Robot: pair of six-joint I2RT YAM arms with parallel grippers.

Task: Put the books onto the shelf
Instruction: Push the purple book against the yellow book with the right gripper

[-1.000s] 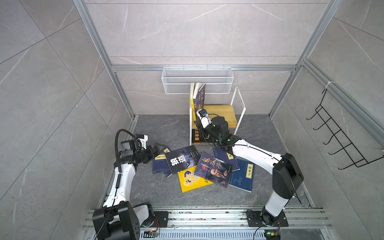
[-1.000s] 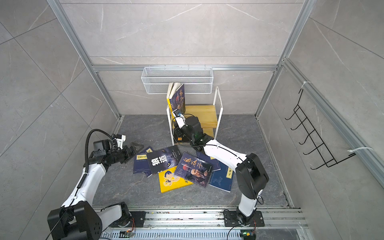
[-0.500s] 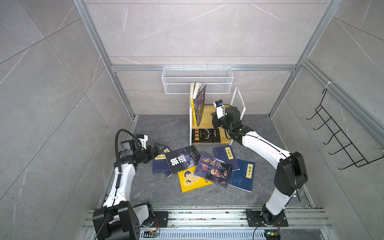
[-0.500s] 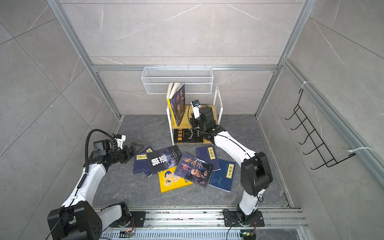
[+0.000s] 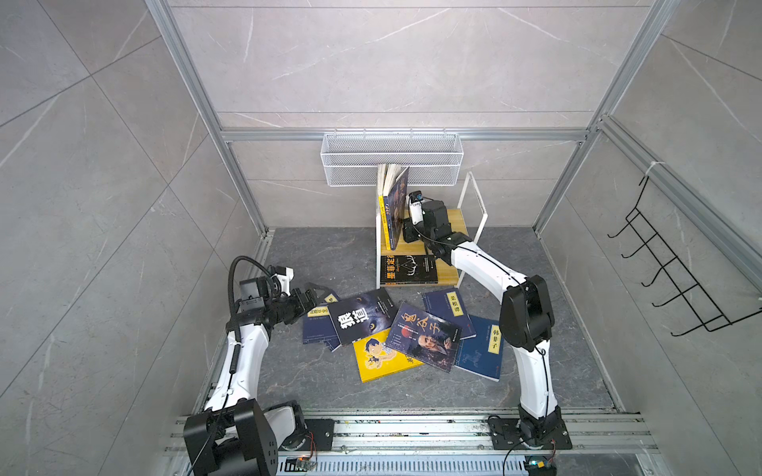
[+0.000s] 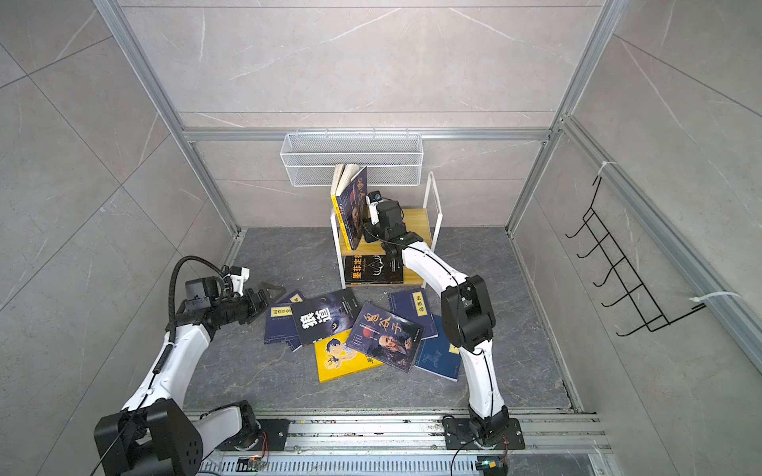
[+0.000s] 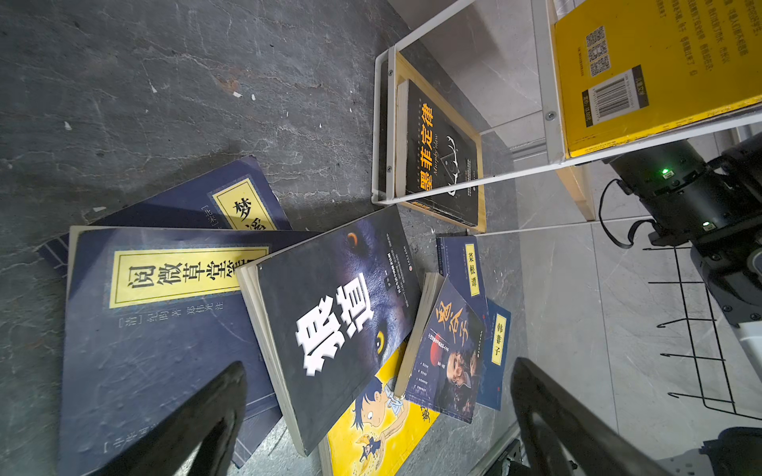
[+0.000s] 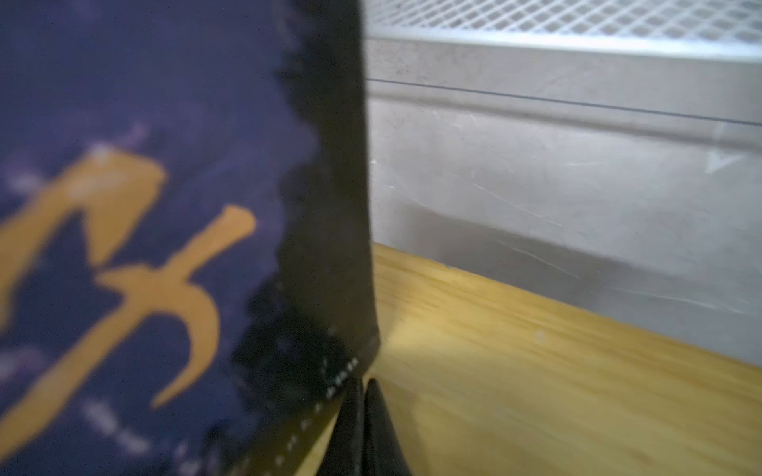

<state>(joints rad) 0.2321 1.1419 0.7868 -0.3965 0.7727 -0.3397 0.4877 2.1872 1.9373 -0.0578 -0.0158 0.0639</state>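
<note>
Paperbacks [image 5: 387, 181] stood on the upper board of the small wood-and-white-frame shelf [image 5: 459, 218]. The right jaws were clenched together just beside the lower corner of the outermost one, a dark purple portrait-cover book [image 5: 396, 206]; contact could not be told. Below those jaws a black orange-titled book [image 5: 408, 268] lay flat on the lower board. The left jaws hung released, black fingers [image 7: 198, 428] spread above loose paperbacks [image 5: 424, 336] scattered on the grey stone counter [image 5: 313, 255].
</note>
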